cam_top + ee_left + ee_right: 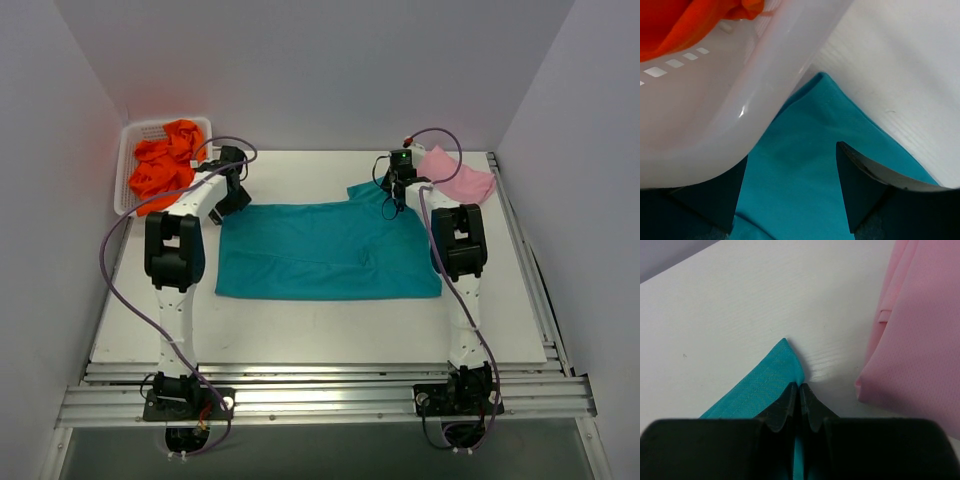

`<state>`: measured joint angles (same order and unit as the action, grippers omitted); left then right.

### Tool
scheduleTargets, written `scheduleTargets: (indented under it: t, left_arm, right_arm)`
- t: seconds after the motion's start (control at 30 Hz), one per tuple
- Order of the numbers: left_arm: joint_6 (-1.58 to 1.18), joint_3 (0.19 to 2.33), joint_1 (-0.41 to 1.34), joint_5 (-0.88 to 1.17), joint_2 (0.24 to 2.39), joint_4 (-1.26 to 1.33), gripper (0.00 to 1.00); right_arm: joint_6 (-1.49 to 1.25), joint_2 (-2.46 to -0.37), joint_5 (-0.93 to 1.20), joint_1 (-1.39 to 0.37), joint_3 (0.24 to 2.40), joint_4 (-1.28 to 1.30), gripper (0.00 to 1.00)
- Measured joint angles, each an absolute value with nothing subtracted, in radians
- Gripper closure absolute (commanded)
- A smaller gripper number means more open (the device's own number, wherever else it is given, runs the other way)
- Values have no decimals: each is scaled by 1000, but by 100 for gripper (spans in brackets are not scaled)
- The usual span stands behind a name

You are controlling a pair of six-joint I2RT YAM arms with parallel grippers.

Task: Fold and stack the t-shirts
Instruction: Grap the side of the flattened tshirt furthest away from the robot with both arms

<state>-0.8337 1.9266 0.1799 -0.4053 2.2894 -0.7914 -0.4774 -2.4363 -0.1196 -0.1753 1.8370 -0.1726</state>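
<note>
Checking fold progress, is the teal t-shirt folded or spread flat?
Partly folded: the teal t-shirt lies folded in half lengthwise on the table, with one far corner pinched in the shut right gripper.

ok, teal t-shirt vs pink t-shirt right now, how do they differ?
1. The teal t-shirt lies folded in half lengthwise in the middle; the pink t-shirt is a compact folded bundle at the far right corner.
2. The teal one covers far more of the table than the pink one.
3. The right gripper is shut on a corner of the teal one; nothing touches the pink one.
Shared: both are plain cloth resting on the table.
</note>
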Motion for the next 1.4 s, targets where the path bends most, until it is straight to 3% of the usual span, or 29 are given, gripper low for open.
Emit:
scheduleTargets:
  t: [0.2,0.37,0.6,0.8,1.07,1.4]
  left_arm:
    - [-845,1936,181,-485,2299,-849,24]
    - [-809,1761,196,-528,2175,-718,22]
    - [-752,1826,243,-479,2056,-557,22]
    - [-727,1989,271,-451,2122,-514,21]
    - [-712,2103,175,-394,2386,-525,23]
    - [-702,2042,129,-361,2403,-529,23]
  right_arm:
    - [-479,-2436,-108,-171,1837,-173,100]
    - [-482,-2436,-106,-170,1837,-173,100]
    - [-482,-2436,-99,-168,1837,-173,100]
    - [-488,-2436,-84,-163,1837,-174,100]
    - [-489,-2436,-81,-163,1837,-174,100]
    - [-490,-2436,-80,-162,1837,-174,100]
